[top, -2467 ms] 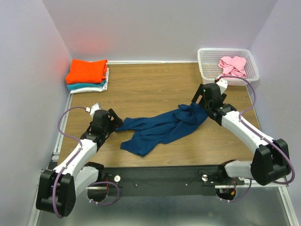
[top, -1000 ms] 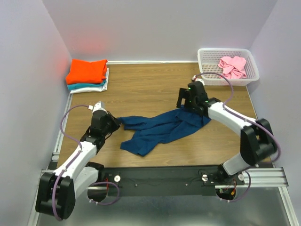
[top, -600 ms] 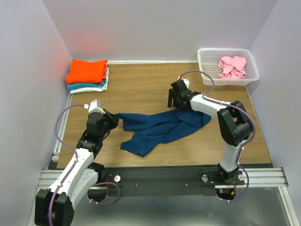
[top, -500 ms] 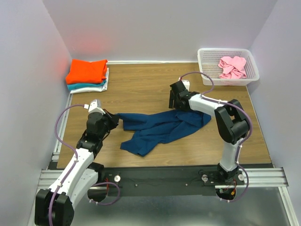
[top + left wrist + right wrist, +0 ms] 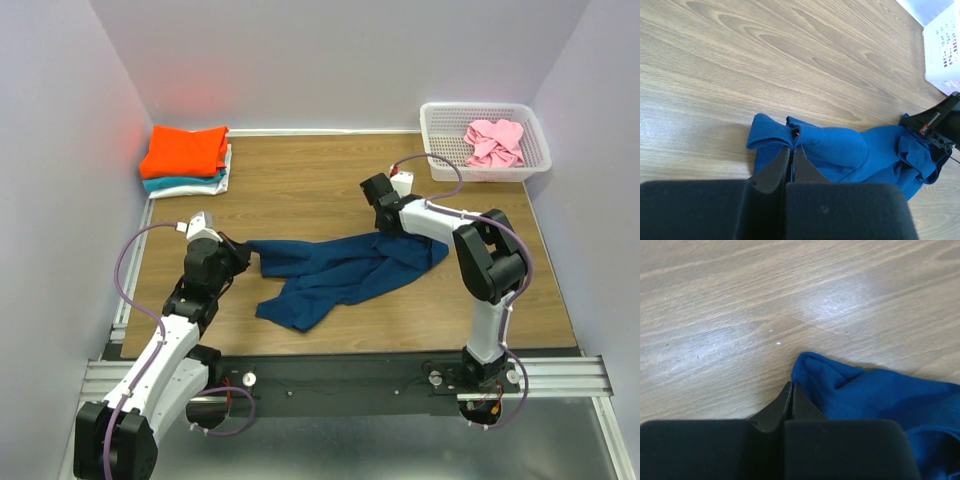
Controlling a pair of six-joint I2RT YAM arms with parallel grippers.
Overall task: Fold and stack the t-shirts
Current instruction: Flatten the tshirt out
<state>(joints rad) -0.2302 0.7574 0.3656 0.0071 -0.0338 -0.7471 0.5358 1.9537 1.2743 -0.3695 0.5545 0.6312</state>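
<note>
Navy t-shirt (image 5: 340, 275) is lying bunched and twisted mid-table. Its long axis is running left-right between the arms, with the right end sitting slightly farther back. Left gripper (image 5: 792, 147) is clamping a rolled fold at the left end. Right gripper (image 5: 791, 386) is sitting clenched at the back edge, right of the middle, cloth lying just right of its tips; can't tell if it's biting fabric. No print showing. Judging the next pull-apart is going along that axis.

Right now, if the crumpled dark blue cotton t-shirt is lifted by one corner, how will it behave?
The dark blue cotton t-shirt lies in loose wrinkles, so it will probably sag and hang limp. Its thin cloth looks light. Pulled across the wooden table, it would likely bunch, not slide flat.
</note>
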